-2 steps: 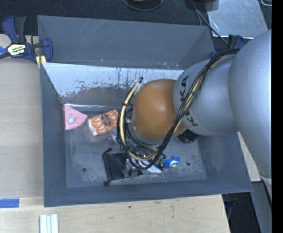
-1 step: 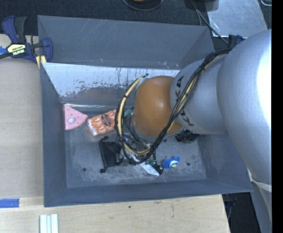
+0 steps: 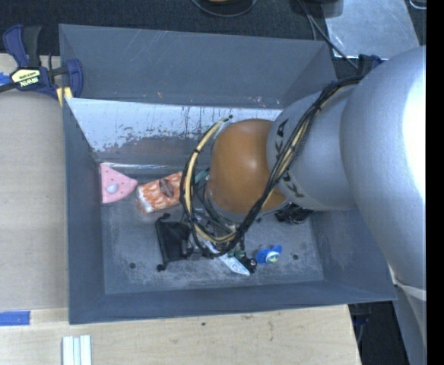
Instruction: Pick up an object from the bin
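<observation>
Reaching into the grey bin point(image 3: 85, 226) from the right, with orange wrist cover point(image 3: 241, 169) and looped cables point(image 3: 207, 226) low over the bin floor. Hanging just below and slightly right of the crumpled orange-and-white packet point(image 3: 160, 194), the black tool point(image 3: 172, 240), nearest to that packet and seemingly not touching it. Clenched or released: impossible to tell from this angle. Just left of the packet, touching or nearly so, a pink triangular piece point(image 3: 115, 185). Well right of the packet and lower, a small blue thing point(image 3: 268, 255), perhaps a cap, just beside a white-and-green scrap point(image 3: 237, 265).
</observation>
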Robot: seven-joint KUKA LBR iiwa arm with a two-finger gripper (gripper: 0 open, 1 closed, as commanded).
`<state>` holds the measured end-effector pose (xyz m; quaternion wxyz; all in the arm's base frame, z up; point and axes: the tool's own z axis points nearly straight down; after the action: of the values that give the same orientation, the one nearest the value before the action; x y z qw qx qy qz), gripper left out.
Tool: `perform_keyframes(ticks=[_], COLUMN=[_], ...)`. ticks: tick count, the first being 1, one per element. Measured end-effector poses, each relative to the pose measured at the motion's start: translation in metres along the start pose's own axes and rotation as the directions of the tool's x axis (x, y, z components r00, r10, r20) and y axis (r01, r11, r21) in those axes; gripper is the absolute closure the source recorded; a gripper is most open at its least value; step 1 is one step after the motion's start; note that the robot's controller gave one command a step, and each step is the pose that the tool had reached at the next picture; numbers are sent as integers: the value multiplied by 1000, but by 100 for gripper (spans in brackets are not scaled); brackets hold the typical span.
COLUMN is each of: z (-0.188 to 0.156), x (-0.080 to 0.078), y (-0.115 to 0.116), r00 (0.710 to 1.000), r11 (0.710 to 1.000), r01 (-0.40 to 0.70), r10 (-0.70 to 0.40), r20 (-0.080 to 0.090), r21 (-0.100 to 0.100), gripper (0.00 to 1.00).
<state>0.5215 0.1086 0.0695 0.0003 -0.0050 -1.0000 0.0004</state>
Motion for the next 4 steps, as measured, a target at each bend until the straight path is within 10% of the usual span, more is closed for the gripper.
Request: perform_keyframes(ticks=[4], z=[-44], x=[1], y=[-1], r00=[1000], r11=[1000], r01=[0], r10=[0], r20=[-4], r21=[2], gripper=[100])
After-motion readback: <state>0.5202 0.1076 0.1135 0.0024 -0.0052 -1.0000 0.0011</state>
